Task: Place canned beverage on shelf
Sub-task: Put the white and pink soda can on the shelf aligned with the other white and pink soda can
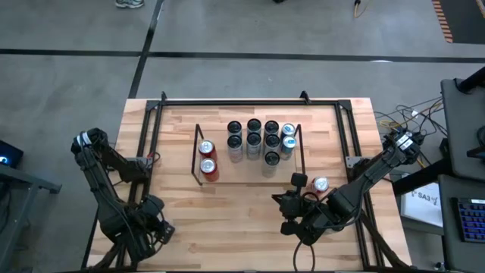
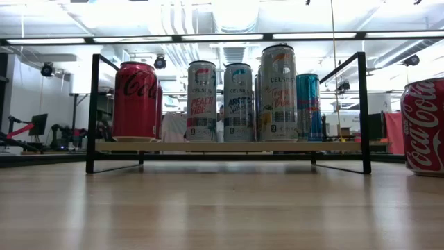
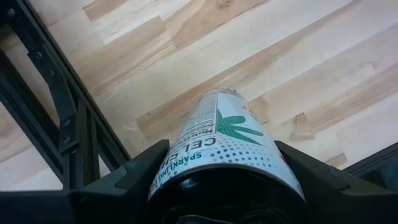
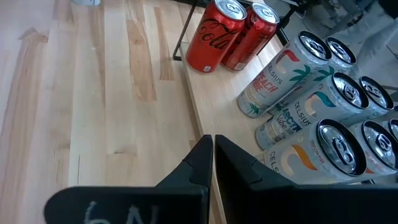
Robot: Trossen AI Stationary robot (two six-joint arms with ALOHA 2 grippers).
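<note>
Spanning the light wood table (image 1: 250, 208), the shelf (image 1: 198, 155) sits at twelve o'clock. Left gripper (image 3: 224, 180) pinches a white Celsius can (image 3: 227, 140), apparently airborne; right gripper (image 4: 213, 163) pressed together.

Wooden table (image 1: 242, 220); black tubular frame (image 1: 227, 101); grey floor (image 1: 68, 76).

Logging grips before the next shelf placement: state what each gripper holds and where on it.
The left gripper holds a white Celsius can, jaws on opposite sides of its body near one end. The right gripper is shut and holds nothing.
</note>
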